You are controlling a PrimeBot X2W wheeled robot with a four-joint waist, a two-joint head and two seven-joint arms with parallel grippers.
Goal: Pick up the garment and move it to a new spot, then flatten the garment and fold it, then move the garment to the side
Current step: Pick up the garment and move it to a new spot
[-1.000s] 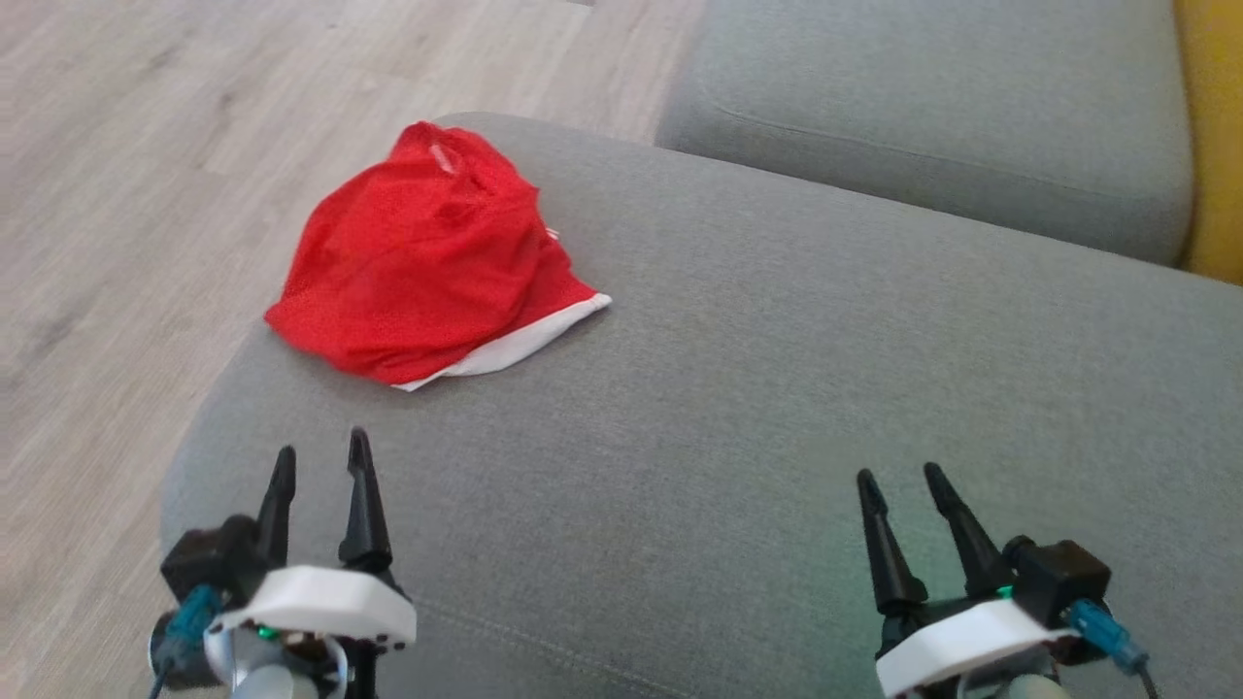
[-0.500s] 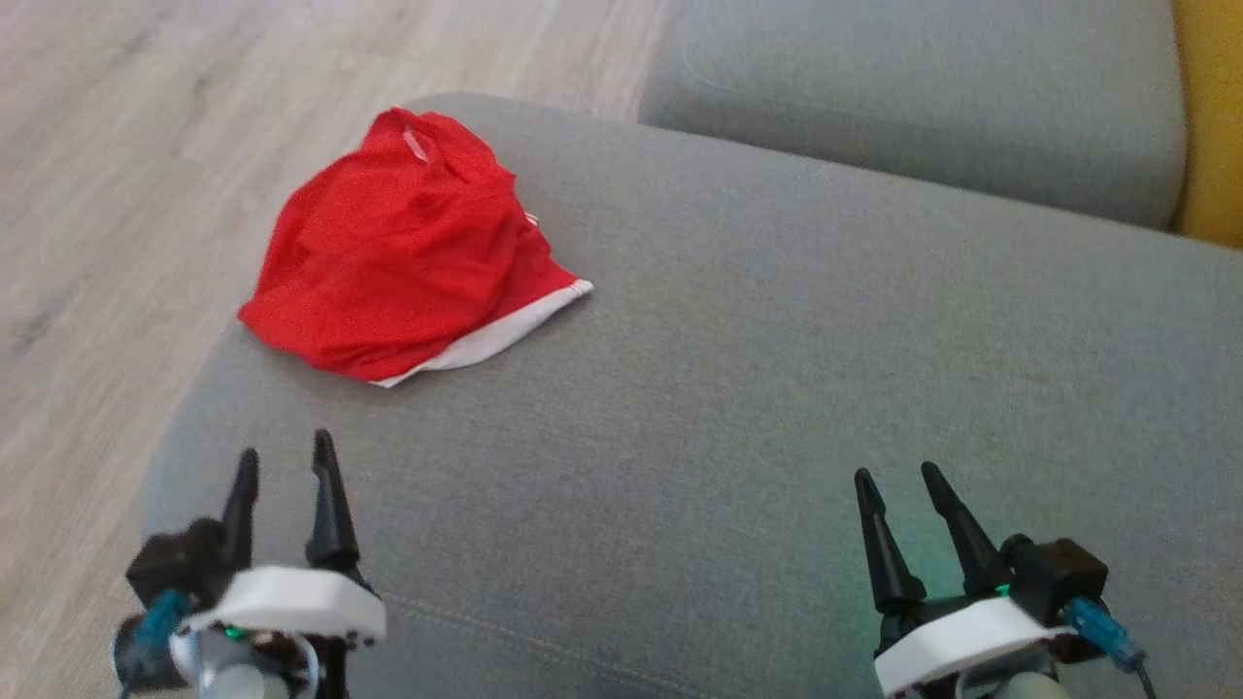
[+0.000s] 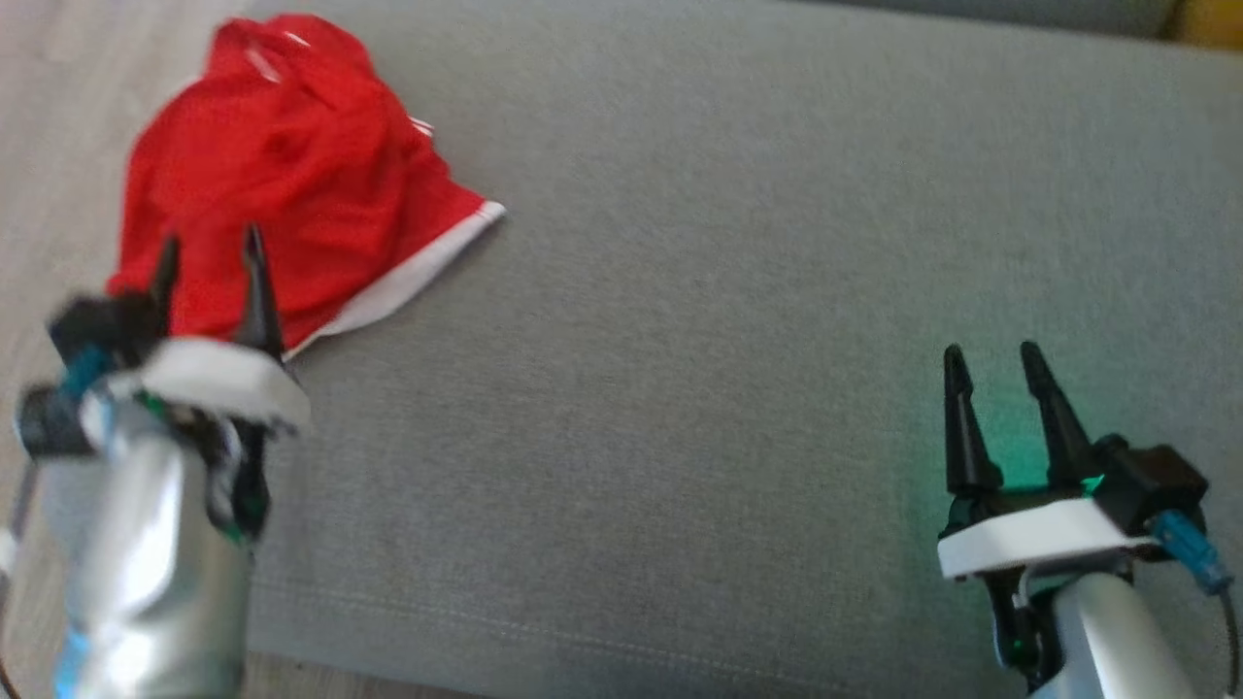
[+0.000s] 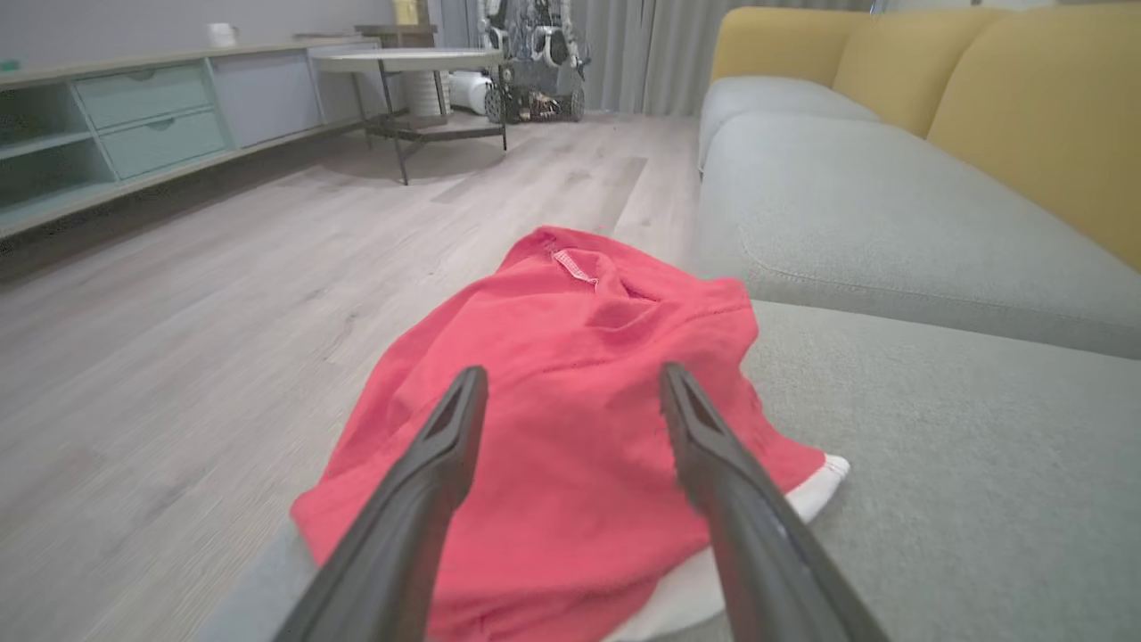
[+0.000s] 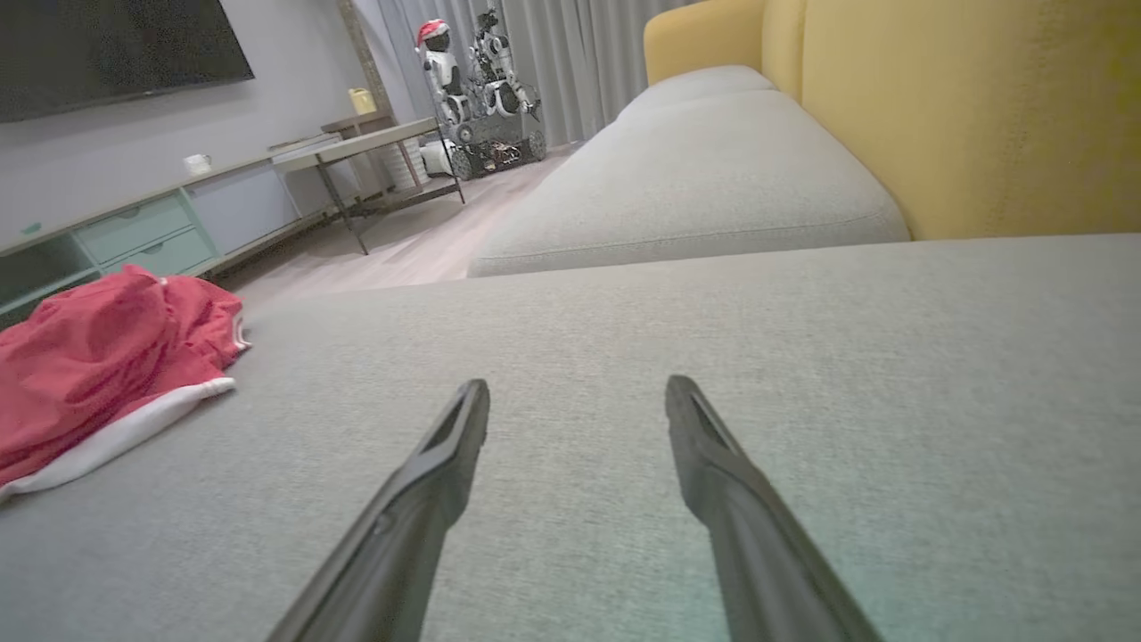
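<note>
The garment [image 3: 291,165] is a crumpled red piece with a white hem, lying near the left edge of the grey sofa seat [image 3: 728,291]. In the left wrist view the garment [image 4: 570,419] is bunched up just beyond the fingertips. My left gripper [image 3: 209,254] is open, its tips over the garment's near edge, nothing between them. My right gripper [image 3: 991,359] stands open over bare cushion far to the right. In the right wrist view the garment [image 5: 98,357] lies at the far left, well away from the open right gripper [image 5: 578,392].
Wooden floor [image 4: 178,312] drops off left of the seat. A second grey cushion [image 4: 891,223] and yellow backrests [image 5: 963,107] lie beyond. Across the room stand a low cabinet [image 4: 116,116], a side table [image 4: 410,62] and a parked robot [image 5: 472,80].
The head camera has tilted down and right, shifting the whole picture. My left gripper has moved forward until its tips lie over the garment's near edge. Both grippers stay open.
</note>
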